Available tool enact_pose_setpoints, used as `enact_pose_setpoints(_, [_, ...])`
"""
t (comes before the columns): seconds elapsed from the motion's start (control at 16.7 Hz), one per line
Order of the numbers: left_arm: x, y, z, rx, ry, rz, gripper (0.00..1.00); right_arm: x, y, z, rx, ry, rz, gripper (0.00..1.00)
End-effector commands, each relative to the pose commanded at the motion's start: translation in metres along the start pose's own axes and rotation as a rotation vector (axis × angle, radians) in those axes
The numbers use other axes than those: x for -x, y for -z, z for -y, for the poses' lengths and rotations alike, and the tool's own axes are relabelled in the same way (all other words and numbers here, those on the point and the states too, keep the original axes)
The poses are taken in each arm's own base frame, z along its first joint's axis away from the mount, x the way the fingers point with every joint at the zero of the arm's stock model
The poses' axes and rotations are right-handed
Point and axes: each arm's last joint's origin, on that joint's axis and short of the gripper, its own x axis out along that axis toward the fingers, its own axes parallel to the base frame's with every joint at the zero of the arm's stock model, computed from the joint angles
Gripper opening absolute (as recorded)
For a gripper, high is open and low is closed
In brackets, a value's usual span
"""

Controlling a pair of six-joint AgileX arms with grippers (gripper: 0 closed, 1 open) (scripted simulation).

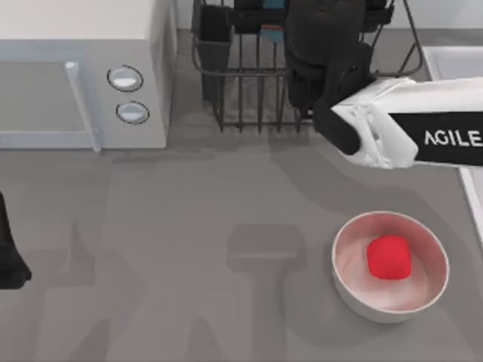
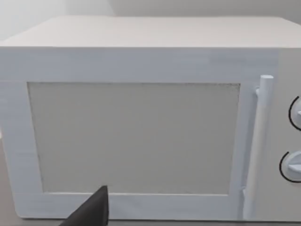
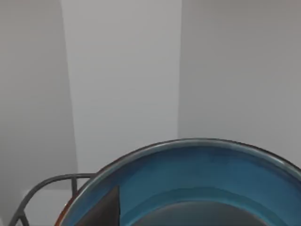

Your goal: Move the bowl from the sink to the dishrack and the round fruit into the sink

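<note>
Bowl and round fruit are the two things to shift. Nearest, toward the table's front right corner, the round fruit (image 1: 389,256) lies in the middle of a white bowl (image 1: 355,283). It looks small, glossy and firm, so likely light but apt to slip or roll; I would take it across its widest part, coming down from above so the white bowl's wall does not get in the way. At the table's left edge a dark bit of my left gripper (image 1: 9,256) sits parked, facing the microwave (image 1: 83,75); whether its fingers are spread or closed I cannot tell. Farther back, my right gripper (image 1: 317,83) hangs over the dishrack (image 1: 249,105) at the table's back edge. Its wrist view shows the bowl (image 3: 197,174) close beneath the camera, with a rack bar beside it. Whether the fingers clasp the bowl I cannot tell. Stiff and smooth, it probably handles best pinched at the rim. The sink (image 1: 453,60) lies at the back right corner.
</note>
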Motion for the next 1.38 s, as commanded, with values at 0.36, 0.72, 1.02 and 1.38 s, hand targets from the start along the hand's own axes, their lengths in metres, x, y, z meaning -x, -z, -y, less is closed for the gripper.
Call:
enact_pose_setpoints(0.36, [0.000, 0.000, 0.000, 0.000, 0.000, 0.000, 1.00, 0.001, -0.001, 0.002, 0.001, -0.005, -0.002, 1.00])
enact_pose_setpoints(0.72, [0.000, 0.000, 0.000, 0.000, 0.000, 0.000, 1.00, 0.033, -0.024, 0.075, 0.021, -0.066, -0.052, 1.00])
enact_pose_setpoints(1.02, [0.000, 0.000, 0.000, 0.000, 0.000, 0.000, 1.00, 0.118, -0.049, 0.168, 0.005, -0.128, -0.057, 1.00])
enact_pose_setpoints(1.38, [0.000, 0.000, 0.000, 0.000, 0.000, 0.000, 1.00, 0.231, -0.014, 0.240, -0.013, -0.119, 0.002, 1.00])
